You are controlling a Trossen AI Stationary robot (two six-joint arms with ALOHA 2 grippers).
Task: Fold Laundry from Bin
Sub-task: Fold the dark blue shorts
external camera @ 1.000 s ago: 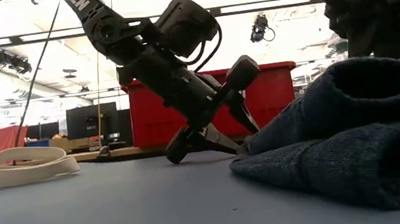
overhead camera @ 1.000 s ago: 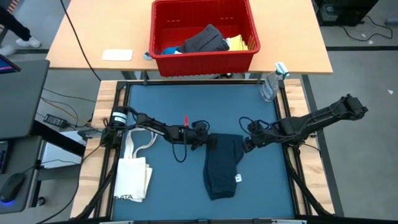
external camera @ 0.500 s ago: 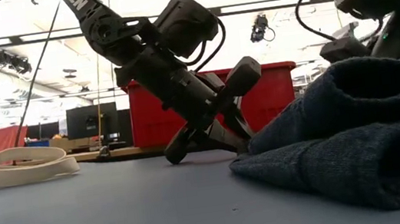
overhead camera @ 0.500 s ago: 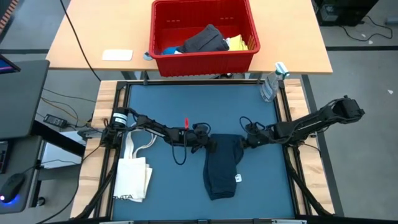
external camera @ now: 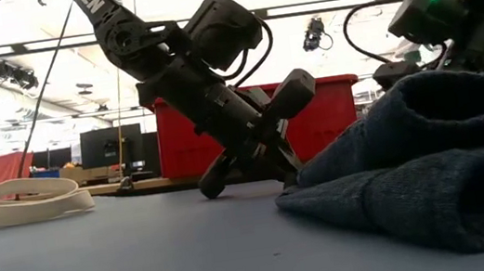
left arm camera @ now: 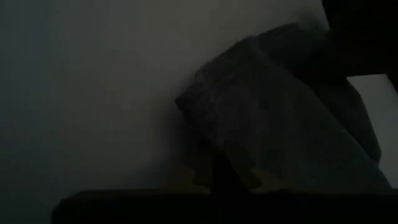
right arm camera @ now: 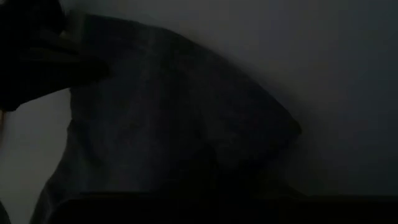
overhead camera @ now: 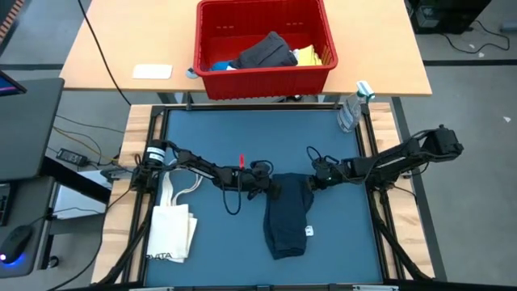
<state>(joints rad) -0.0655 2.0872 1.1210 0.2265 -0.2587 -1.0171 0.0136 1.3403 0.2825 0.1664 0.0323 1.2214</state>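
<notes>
A dark navy cloth [overhead camera: 288, 214] lay on the blue table [overhead camera: 210, 145], well in front of the red bin [overhead camera: 265, 44] holding the other laundry [overhead camera: 266, 52]. The left gripper [overhead camera: 273, 188] and right gripper [overhead camera: 313, 181] touched the cloth's upper corners nearest the bin. The left claw was closed; whether the right one was clenched or released could not be told.

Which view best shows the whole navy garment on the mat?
The high view: the navy garment lies fully visible between both hands. The low view shows only its bunched edge; both wrist views show dim close-up folds.
</notes>
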